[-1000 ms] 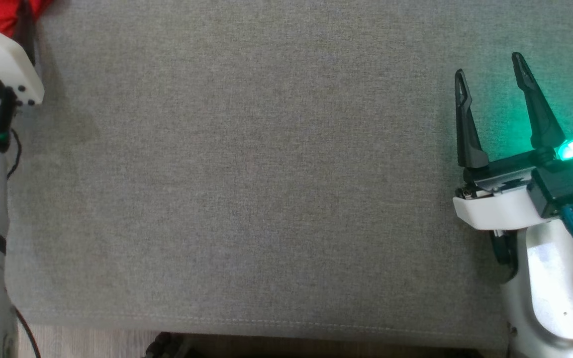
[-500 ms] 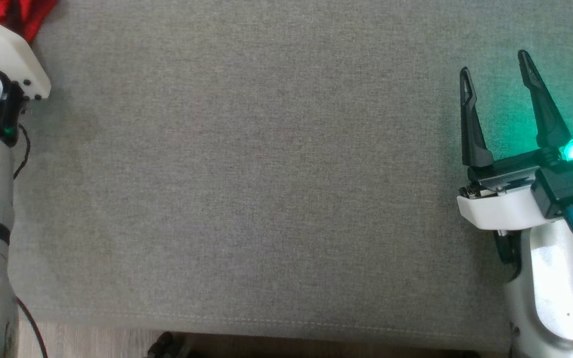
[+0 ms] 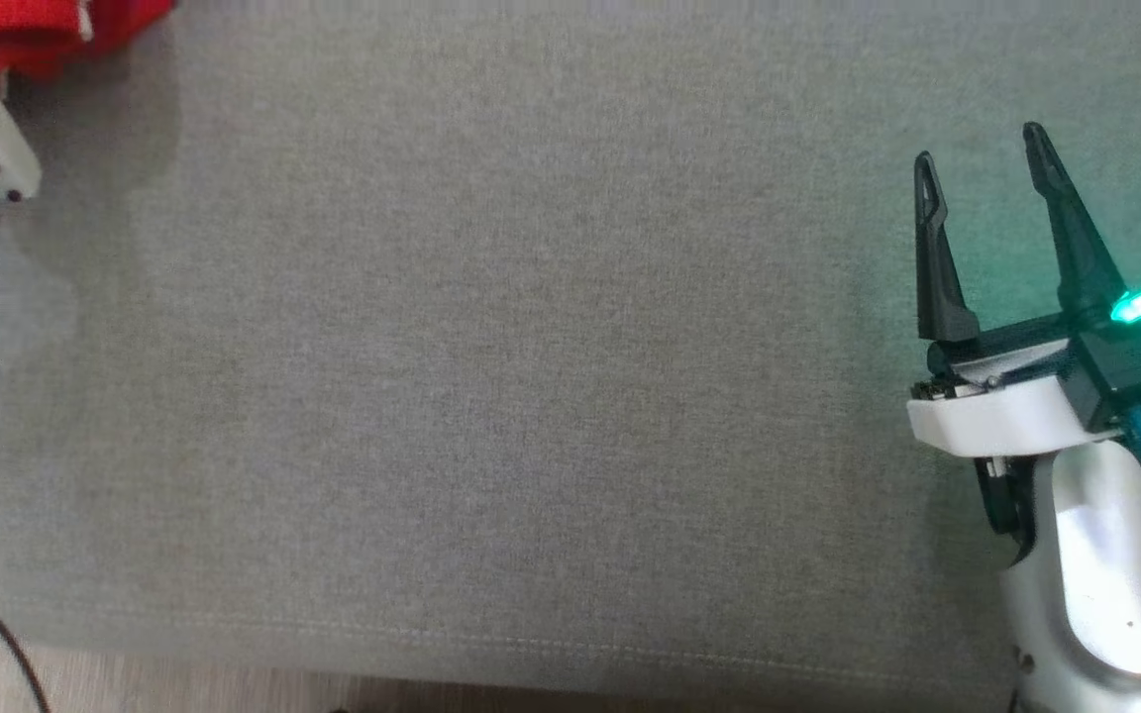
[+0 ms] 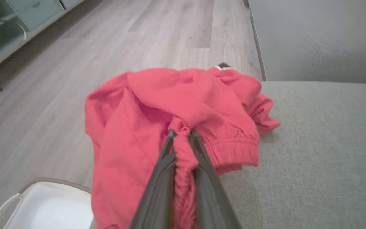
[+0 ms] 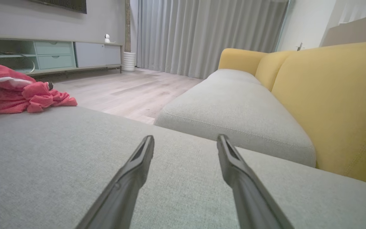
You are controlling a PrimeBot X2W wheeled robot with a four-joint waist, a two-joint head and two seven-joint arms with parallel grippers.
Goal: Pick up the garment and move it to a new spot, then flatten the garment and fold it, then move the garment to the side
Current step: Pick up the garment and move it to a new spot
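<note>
Now one garment [image 4: 176,105], two grippers: left gripper [image 4: 183,135] clamped on a garment fold, right gripper [image 3: 979,144] apart, empty. Head view shows more garment top-left than before.

No readable text, labels, numbers, signs

Pale wood floor [image 5: 129,90], grey curtains [image 5: 202,35] — yellow sofa [image 5: 338,101], grey seat cushions [image 5: 230,111], mint cabinet [image 5: 51,54] along wall.

This is a living room in a home. A yellow sofa [image 5: 329,95] has grey seat cushions [image 5: 233,111]. Floor-length grey curtains [image 5: 202,35] hang beyond the sofa's far end, pale wood-plank floor [image 5: 132,92] lies in front of it, and a low cabinet [image 5: 52,54] with pale green drawers lines the wall across from it.
</note>
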